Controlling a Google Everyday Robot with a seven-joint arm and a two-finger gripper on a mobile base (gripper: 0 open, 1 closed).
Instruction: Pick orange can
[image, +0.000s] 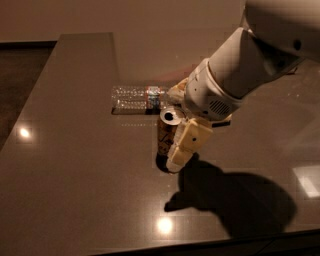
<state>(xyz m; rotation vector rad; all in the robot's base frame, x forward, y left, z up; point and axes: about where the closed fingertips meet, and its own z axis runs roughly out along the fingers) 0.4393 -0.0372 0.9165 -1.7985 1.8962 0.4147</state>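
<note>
The orange can (165, 134) stands upright near the middle of the dark table (75, 165), its silver top with the opening showing. My gripper (175, 128) comes in from the right and straddles the can. One cream finger (186, 145) is against the can's near right side; the other finger (178, 90) shows behind the can. The fingers stand apart with the can between them, not closed on it. The can rests on the table.
A clear plastic water bottle (139, 98) lies on its side just behind the can. The white arm (250, 65) fills the upper right and casts a large shadow (235, 200) on the table's front right. The table's left edge runs diagonally.
</note>
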